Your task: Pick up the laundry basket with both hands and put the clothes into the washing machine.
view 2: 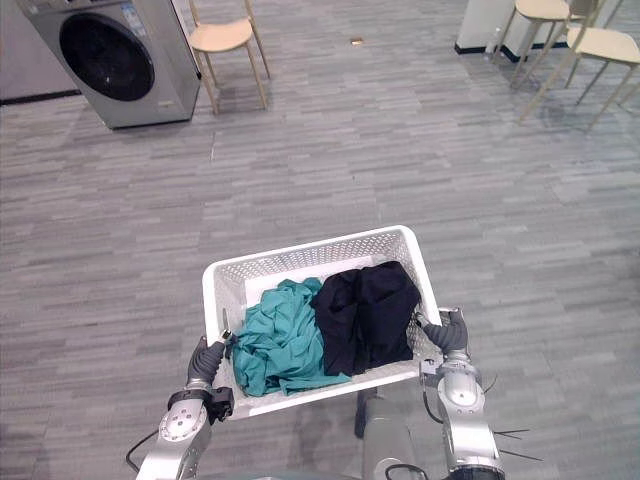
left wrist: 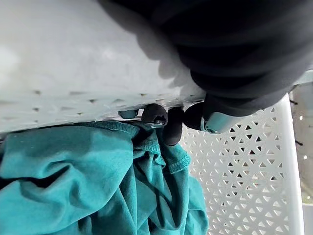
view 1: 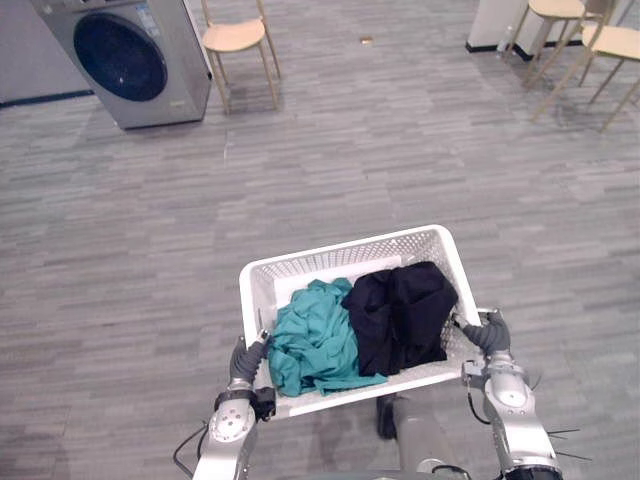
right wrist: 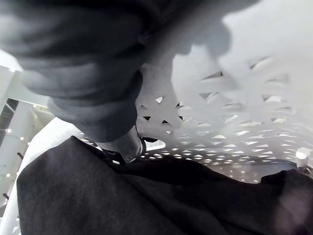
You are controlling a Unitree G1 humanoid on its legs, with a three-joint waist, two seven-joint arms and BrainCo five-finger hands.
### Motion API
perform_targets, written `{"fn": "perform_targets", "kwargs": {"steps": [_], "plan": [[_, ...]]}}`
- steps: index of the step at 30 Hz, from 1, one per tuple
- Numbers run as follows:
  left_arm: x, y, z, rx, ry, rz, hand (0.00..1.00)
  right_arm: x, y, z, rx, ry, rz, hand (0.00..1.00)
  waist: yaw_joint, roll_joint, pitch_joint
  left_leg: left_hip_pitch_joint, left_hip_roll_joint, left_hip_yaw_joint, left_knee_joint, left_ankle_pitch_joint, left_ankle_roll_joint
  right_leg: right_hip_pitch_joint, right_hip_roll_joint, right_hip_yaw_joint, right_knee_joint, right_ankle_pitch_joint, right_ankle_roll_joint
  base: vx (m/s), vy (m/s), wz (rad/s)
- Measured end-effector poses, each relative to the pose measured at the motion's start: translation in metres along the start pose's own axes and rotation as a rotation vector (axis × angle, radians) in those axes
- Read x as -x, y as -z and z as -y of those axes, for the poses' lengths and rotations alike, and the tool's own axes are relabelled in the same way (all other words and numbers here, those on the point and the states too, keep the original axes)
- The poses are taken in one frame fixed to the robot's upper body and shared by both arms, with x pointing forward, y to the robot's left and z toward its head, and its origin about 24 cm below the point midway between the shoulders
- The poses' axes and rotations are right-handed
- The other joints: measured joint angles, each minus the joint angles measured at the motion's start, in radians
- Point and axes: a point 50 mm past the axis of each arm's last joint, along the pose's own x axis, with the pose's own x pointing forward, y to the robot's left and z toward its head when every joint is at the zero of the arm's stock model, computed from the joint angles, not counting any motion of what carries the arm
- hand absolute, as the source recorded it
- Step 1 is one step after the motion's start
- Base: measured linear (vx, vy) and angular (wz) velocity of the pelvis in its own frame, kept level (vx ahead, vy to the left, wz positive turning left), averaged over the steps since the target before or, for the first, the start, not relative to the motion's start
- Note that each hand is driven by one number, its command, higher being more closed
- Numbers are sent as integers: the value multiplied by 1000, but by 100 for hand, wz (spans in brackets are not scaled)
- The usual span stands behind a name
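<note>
- The left hand's [view 1: 246,360] fingers [left wrist: 172,128] are curled over the left rim of the laundry basket [view 1: 340,250]. Their dark tips hook down inside the rim, touching the bunched teal garment [view 1: 315,342].
- The right hand's [view 1: 488,335] fingers [right wrist: 126,145] are curled over the basket's right rim. Their tips hook just inside the rim, touching the edge of the dark garment [view 1: 402,315].
- The white perforated basket is held between the two hands, close in front of the robot, with its far edge turned slightly to the left.
- Both garments lie inside the basket, touching each other: the teal one in the left half, the dark one in the right half. A bare patch of the basket's bottom shows at the far left.
- The grey wood-pattern floor [view 1: 400,150] stretches away beyond the basket.
- The washing machine [view 1: 125,55] stands well apart at the far left, its round door shut.
- A wooden chair [view 1: 235,38] is just to the right of the machine.
- More chairs [view 1: 610,45] stand at the far right.
</note>
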Motion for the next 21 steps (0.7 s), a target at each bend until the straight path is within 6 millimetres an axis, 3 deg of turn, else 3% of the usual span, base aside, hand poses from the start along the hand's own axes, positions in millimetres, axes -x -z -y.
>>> {"fn": "perform_targets", "kwargs": {"steps": [1,3,4,5,6,7,8,9,10,11,12,13,14,15,16,17,19,21], "plan": [[1,-1,-2,-1,-4,8,100,3,-2,0,-8,3,11,100,25,-11,12,-95,26,60,88,-95,79,102,12,3,-44,-35,-6,655,-184,0],[5,-4,-5,0,-11,26,100,2,-6,-3,-15,-7,25,100,47,-45,17,-208,20,168,9,-211,132,224,11,19,-144,-53,2,607,-95,-4],[7,-8,-7,5,-17,49,100,-1,-11,-4,-20,-12,44,100,63,-41,10,-282,-4,214,-121,-261,134,286,7,33,-206,-58,11,592,-26,-23],[7,-10,-7,9,-19,61,100,-3,-14,-5,-20,-13,54,100,77,-49,15,-329,-31,230,-255,-266,134,326,-3,46,-237,-68,26,649,60,-26],[8,-10,-8,14,-25,63,100,-8,-15,-7,-17,-23,57,100,81,-48,16,-353,-80,230,-502,-240,98,376,-22,54,-277,-81,47,672,124,-16],[8,-10,-8,18,-27,62,100,-11,-15,-9,-11,-29,53,100,81,-47,15,-351,-100,229,-649,-211,60,402,-30,56,-295,-82,61,819,203,-17],[10,-10,-7,27,-31,63,100,-15,-13,-10,1,-43,46,100,93,-32,11,-360,-113,234,-877,-119,29,455,-35,69,-335,-108,104,823,264,-26],[10,-9,-7,27,-30,56,100,-16,-10,-11,2,-45,31,100,104,-36,10,-355,-115,245,-862,-60,46,484,-45,77,-348,-119,121,874,299,-27],[11,-8,-9,18,-33,42,100,-16,-5,-12,0,-45,10,100,111,-61,3,-334,-158,251,-843,19,149,542,-83,73,-372,-132,148,763,264,1],[11,-6,-10,15,-37,34,100,-15,-2,-15,-6,-47,-4,100,99,-96,1,-331,-196,258,-800,-14,248,560,-129,56,-358,-132,197,641,210,27],[11,-5,-10,15,-38,28,100,-15,-1,-15,-7,-48,-12,100,95,-108,3,-332,-205,269,-764,-43,268,551,-153,52,-308,-132,213,618,236,32],[11,0,-8,5,-20,7,100,-14,6,-14,0,-46,-37,100,97,-115,3,-315,-218,278,-712,-111,282,486,-183,56,-103,-130,255,721,294,23],[11,3,-7,-8,2,-9,100,-11,11,-12,2,-37,-60,100,97,-127,5,-253,-248,265,-718,-183,269,371,-235,82,214,-78,321,696,283,21],[10,3,-8,-21,6,-9,100,-10,14,-12,-4,-32,-69,100,91,-139,8,-221,-273,251,-727,-210,271,311,-259,100,382,-56,322,666,234,52],[9,3,-11,-46,5,-13,100,-7,20,-15,-18,-31,-99,100,68,-158,10,-146,-312,231,-745,-240,280,224,-288,126,626,-74,294,828,202,60],[9,4,-14,-75,4,-18,100,-2,27,-17,-24,-33,-124,100,56,-152,12,-52,-326,212,-795,-259,282,161,-278,124,729,-110,231,819,180,52],[9,3,-18,-100,2,-13,100,1,29,-20,-35,-39,-133,100,39,-130,9,74,-327,175,-896,-262,281,58,-242,80,698,-168,149,657,113,35],[5,-4,-19,-115,6,14,100,1,26,-22,-49,-36,-123,100,23,-128,11,163,-327,134,-970,-271,267,-61,-207,29,557,-206,112,497,31,53]]}}
